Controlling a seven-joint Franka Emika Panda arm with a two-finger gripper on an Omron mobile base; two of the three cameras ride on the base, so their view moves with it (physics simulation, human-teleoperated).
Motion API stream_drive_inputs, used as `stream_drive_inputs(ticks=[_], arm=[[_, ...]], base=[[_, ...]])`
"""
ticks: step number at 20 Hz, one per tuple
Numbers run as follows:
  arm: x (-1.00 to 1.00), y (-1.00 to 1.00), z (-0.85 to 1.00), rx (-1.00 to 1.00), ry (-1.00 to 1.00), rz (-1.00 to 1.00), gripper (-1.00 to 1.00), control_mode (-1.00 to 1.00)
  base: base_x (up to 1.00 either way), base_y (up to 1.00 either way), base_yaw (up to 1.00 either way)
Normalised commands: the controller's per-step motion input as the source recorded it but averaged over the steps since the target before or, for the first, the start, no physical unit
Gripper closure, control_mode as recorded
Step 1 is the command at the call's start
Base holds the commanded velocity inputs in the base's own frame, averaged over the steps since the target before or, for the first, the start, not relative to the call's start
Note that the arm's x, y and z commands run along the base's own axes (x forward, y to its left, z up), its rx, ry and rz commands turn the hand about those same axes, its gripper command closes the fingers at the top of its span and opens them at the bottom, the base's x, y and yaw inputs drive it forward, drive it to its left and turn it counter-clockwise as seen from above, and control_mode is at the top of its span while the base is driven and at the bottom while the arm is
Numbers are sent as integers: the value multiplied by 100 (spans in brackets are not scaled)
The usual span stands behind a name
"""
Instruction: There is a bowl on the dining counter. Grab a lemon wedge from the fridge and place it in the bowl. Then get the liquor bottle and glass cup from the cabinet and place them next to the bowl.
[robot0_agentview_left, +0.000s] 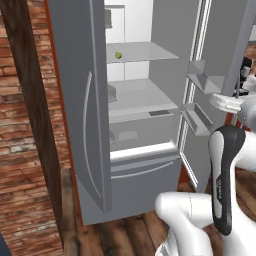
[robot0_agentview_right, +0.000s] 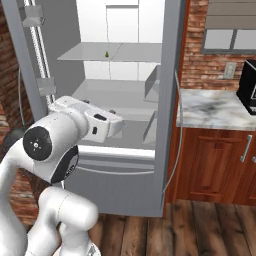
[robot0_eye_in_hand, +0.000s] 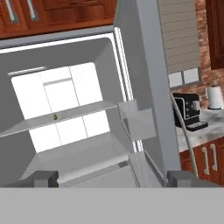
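Our gripper (robot0_eye_in_hand: 112, 178) has its fingers (robot0_eye_in_hand: 45, 178) spread wide with nothing between them, in front of the open fridge (robot0_agentview_left: 145, 100). We see the lemon wedge (robot0_agentview_left: 118, 55) on the upper shelf (robot0_agentview_left: 150, 50) inside the fridge, well apart from the gripper.

You've got the fridge's upper shelf (robot0_agentview_left: 150, 52) with just the little green lemon wedge (robot0_agentview_left: 118, 55) sitting on it, near the front.
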Motion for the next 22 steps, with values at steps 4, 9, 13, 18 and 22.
stream_drive_inputs(ticks=[4,9,13,18,22], arm=[[-37,78,65,0,37,19,-100,-100],[-34,52,36,0,46,11,-100,-100],[-24,23,-1,0,39,1,-100,-100],[-20,1,-30,0,18,0,-100,-100],[-14,0,-52,0,4,0,-100,-100]], base=[[0,0,0],[0,0,0],[0,0,0],[0,0,0],[0,0,0]])
